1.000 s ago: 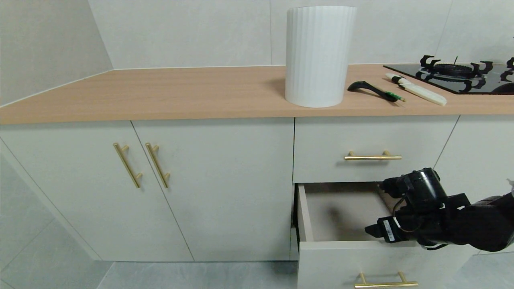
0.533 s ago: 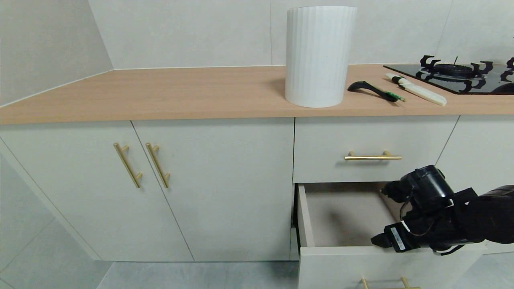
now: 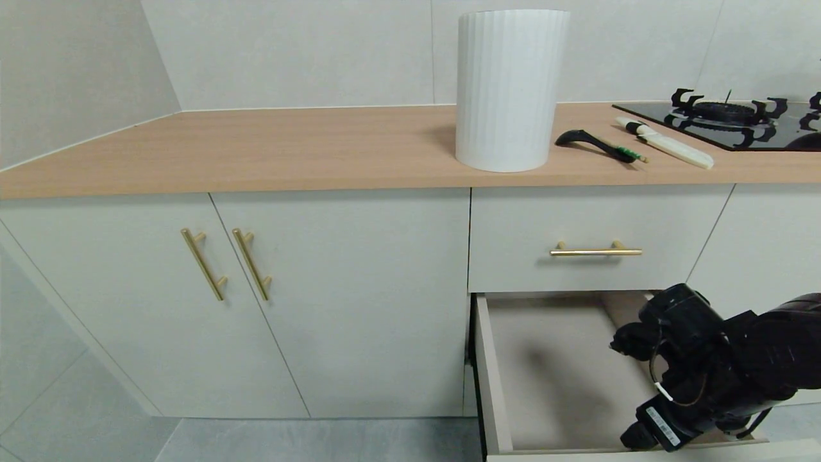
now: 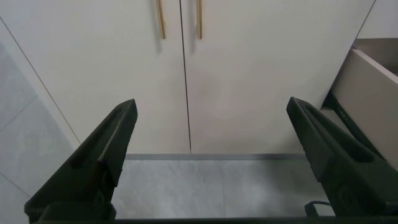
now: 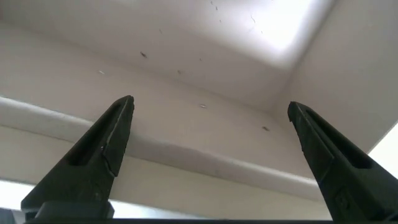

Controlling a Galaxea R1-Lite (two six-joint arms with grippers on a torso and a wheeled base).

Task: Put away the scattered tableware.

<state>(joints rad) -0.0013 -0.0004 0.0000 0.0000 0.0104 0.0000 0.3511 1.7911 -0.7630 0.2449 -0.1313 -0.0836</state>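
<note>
- Lying on the counter (image 3: 288, 147), the ladle (image 3: 600, 146) and knife (image 3: 664, 142) are sitting well above the right gripper (image 3: 632, 393) and farther back from it. They are near each other but not touching, and both are waiting to be put away.
- The drawer (image 3: 490, 366) is standing open directly under and around that gripper. It is probably being opened as the place where the tableware is going.
- The right gripper is spreading its fingers wide and grasping nothing. It is reaching down inside the drawer just behind the front panel. By my reading it is hooking the panel from within to drag the drawer outward, not gripping a handle.
- Compared with a second ago, the drawer is standing farther out, its front panel and handle having slid off the lower edge of the head view. The right gripper is sitting nearer the robot, having travelled with the drawer. The ladle and knife are lying where they were.
- The left gripper (image 4: 211, 162) is also hanging spread and holding nothing. It is hanging low and facing the doors (image 4: 186, 62), well apart from the right gripper, likely keeping clear of the pull.
- The bin (image 3: 510, 90) is standing just beside the ladle, above the right gripper, and the hob (image 3: 725, 119) is lying beyond the knife.
</note>
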